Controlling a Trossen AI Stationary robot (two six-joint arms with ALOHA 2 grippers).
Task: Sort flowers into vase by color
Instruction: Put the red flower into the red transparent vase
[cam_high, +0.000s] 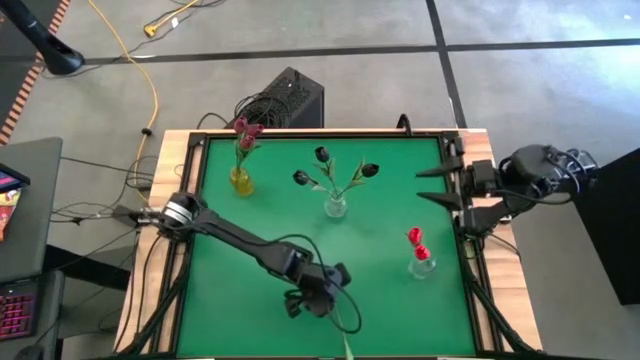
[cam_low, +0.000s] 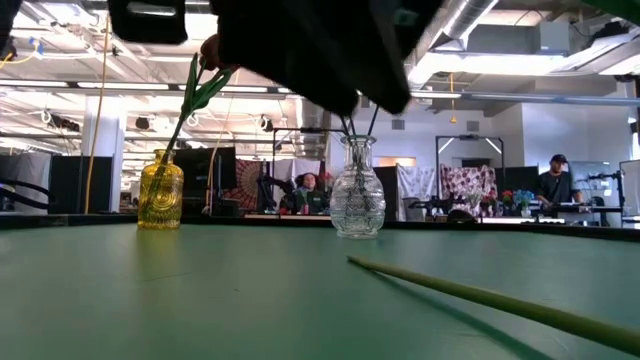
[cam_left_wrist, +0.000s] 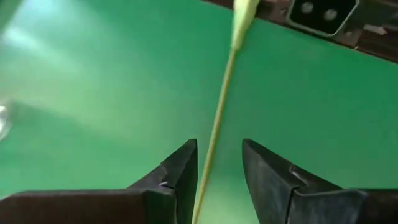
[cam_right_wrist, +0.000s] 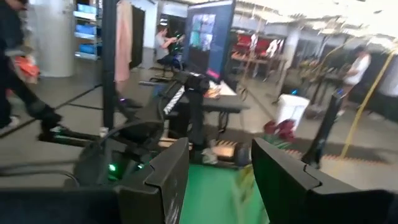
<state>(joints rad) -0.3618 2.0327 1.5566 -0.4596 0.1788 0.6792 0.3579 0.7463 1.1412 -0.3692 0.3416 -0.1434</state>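
- High view: left pincer above worktop near edge, fingers apart over a loose flower stem lying flat.
- Other flowers already sorted: pink in yellow vase, dark in clear vase, red in small vase.
- Right pincer moving, raised high at the right edge, fingers apart, empty.
- No readable writing.
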